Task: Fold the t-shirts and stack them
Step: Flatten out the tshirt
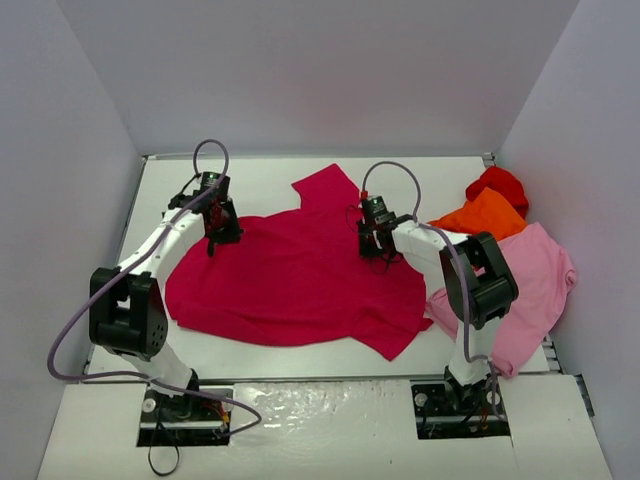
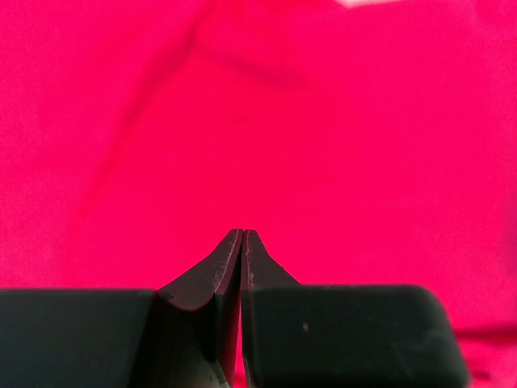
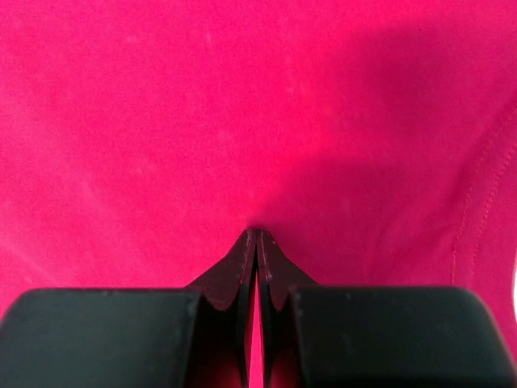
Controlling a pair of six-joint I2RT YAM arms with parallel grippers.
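**Crimson shirt spread flat, both claws shut at its upper edge**

The crimson-magenta t-shirt (image 1: 300,285) lies open across the middle of the overhead frame on the table (image 1: 300,358), one sleeve reaching toward upper centre. The left gripper (image 1: 213,246) sits at its upper-left edge and the right gripper (image 1: 377,250) at its upper right. Both have their jaws pressed together, tips at the cloth. Whether any fabric is caught between them cannot be told. If the pinch is thin or empty, a lift would likely slip and leave a crooked fold. Uneven pulls could skew the shirt. The right arm could also snag the light pink shirt (image 1: 540,275), which lies close beside it below the orange shirt (image 1: 487,214) and red shirt (image 1: 499,184).
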